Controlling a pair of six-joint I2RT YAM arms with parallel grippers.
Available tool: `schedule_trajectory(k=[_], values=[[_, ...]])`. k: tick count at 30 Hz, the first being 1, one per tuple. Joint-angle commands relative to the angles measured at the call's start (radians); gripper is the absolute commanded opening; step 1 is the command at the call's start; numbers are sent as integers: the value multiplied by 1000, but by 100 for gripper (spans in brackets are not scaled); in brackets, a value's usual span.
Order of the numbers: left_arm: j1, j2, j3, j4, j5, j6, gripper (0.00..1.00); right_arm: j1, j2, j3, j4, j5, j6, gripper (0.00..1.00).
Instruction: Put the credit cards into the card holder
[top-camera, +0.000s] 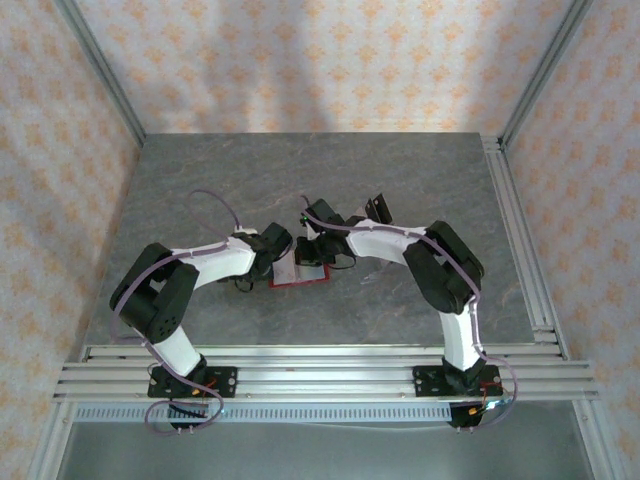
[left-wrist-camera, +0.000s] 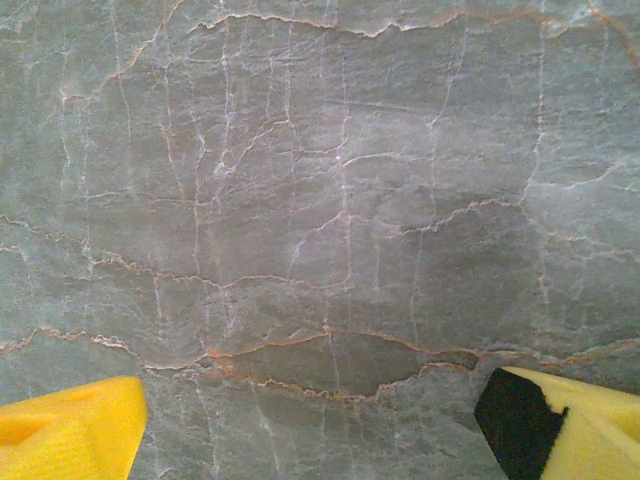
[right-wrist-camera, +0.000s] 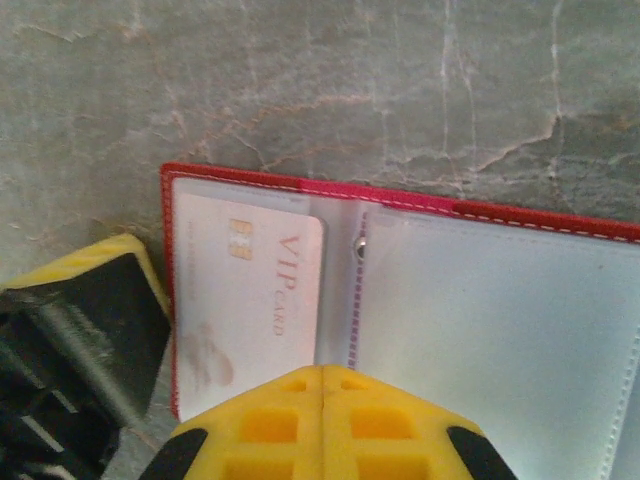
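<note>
The card holder (right-wrist-camera: 500, 330) lies open and flat on the counter (left-wrist-camera: 320, 200), pale side up with its red rim showing. Its long axis runs across the right wrist view, with the fold and snap stud (right-wrist-camera: 358, 245) near the middle. One credit card (right-wrist-camera: 250, 290), lettered VIP, sits in the left-hand half, its long side parallel to the fold and pointing back toward the right pincer (right-wrist-camera: 322, 385). That pincer is closed with nothing between its fingers. Its tips are over the card's near end, just left of the fold; whether they touch the card I cannot tell. So the card lies straight ahead of the right pincer, and a push across the card's width, away from the fold, would, I judge, seat it deeper. Seen from above, the card holder lies between the two wrists, with the right arm reaching over it. The left pincer (left-wrist-camera: 310, 415) stands wide open over bare counter, holding nothing; a yellow-and-black finger (right-wrist-camera: 90, 320) just beside the holder's left edge is probably its own
</note>
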Motion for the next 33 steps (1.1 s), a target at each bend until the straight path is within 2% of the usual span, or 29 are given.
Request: schedule_trajectory(k=[1, 13, 17, 18, 21, 24, 29, 33], values=[[-33, 43, -19, 41, 113, -7, 92, 4, 38, 38, -10, -1, -8, 1], [-32, 47, -22, 51, 121, -9, 92, 40, 77, 57, -3, -26, 7, 0], [-31, 34, -3, 25, 105, -7, 92, 35, 41, 43, -19, 4, -7, 2], [-29, 24, 2, 12, 98, -6, 92, 29, 23, 36, -23, 9, -6, 4], [-16, -17, 24, -28, 83, -9, 92, 8, -44, 3, -25, 26, -7, 22], [4, -68, 34, -57, 82, -10, 93, -14, -119, -37, -29, 38, -7, 29], [47, -171, 26, -17, 175, 10, 94, -31, -223, -111, -60, 82, -12, 37], [96, -220, -8, 111, 368, 31, 95, -31, -252, -181, -58, 110, -1, 39]])
